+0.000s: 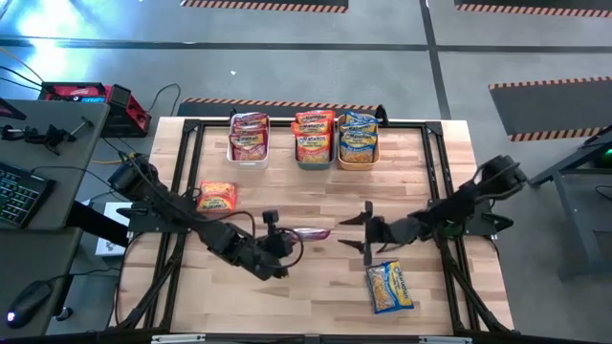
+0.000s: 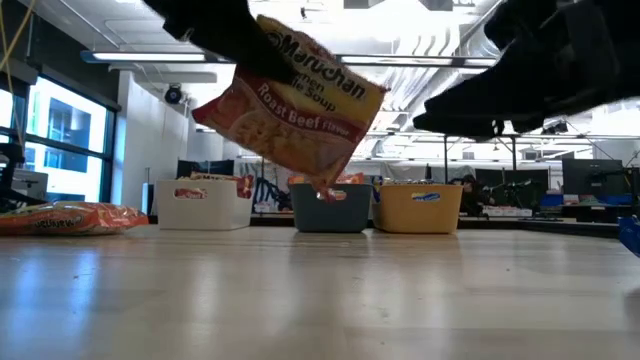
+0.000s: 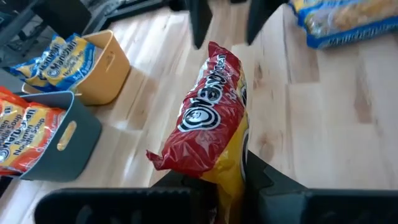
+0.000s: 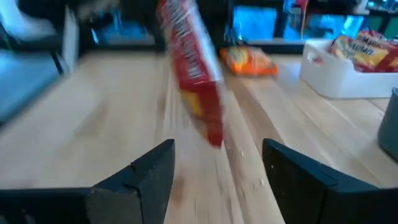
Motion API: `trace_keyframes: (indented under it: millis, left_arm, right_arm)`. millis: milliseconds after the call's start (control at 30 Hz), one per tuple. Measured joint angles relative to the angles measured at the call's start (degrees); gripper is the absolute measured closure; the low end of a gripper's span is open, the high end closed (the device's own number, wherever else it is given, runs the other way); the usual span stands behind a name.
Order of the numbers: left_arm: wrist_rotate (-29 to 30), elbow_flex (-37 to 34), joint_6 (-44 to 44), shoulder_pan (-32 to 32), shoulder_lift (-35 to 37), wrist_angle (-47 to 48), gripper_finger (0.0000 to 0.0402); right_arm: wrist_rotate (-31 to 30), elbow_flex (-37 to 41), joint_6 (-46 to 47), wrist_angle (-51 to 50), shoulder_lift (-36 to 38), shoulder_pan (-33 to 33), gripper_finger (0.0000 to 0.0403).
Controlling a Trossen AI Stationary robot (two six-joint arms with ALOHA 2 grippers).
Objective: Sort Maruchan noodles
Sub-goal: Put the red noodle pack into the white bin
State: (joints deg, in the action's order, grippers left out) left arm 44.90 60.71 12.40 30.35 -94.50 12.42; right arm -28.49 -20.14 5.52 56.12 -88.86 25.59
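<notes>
From above, the left gripper holds a red noodle packet clear of the worktop, in front of the grey bin. The right gripper faces the packet, fingers spread and empty. From table height the packet hangs tilted before that bin. The left wrist shows fingers clamping its end.
</notes>
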Motion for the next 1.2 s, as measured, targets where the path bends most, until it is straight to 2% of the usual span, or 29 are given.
trace_keyframes:
  millis: [67,133,233,300,467,633,767,933,1200]
  left_arm:
    - [0.4,0.0,0.5,0.6,0.0,-1.5,0.0375]
    - [0.3,0.0,0.5,0.9,0.0,-3.2,0.0375]
    - [-1.0,0.0,0.9,0.8,0.0,-5.0,0.0375]
    - [-4.4,-1.4,0.9,-0.1,0.0,-8.7,0.0375]
    - [-15.0,-9.5,0.5,-4.5,-0.1,-22.2,0.0375]
    - [-20.2,-17.8,-4.6,-7.9,0.5,-41.3,0.0375]
    - [-21.4,-24.2,-6.9,-9.4,2.5,-56.2,0.0375]
    - [-22.6,-29.8,-8.3,-9.1,3.1,-70.1,0.0375]
    - [-21.7,-30.1,-9.6,-8.8,3.1,-70.7,0.0374]
  right_arm:
    - [3.3,2.6,0.0,9.3,-1.9,-1.2,0.0176]
    - [6.3,3.0,-0.1,14.3,-3.6,-1.9,0.0176]
    - [8.8,1.6,-2.5,14.4,-5.5,-2.1,0.0176]
    - [9.4,0.2,-4.0,14.0,-5.9,-2.1,0.0176]
    - [9.2,-0.3,-5.6,12.0,-6.0,-1.8,0.0176]
    - [6.3,-0.4,-3.1,9.6,-6.0,-1.8,0.0176]
    - [6.0,-0.4,-3.9,10.7,-6.0,-1.8,0.0176]
    - [6.3,-0.6,-3.9,13.6,-6.0,-3.1,0.0176]
    - [15.5,-6.5,-3.5,10.0,-6.0,-6.7,0.0176]
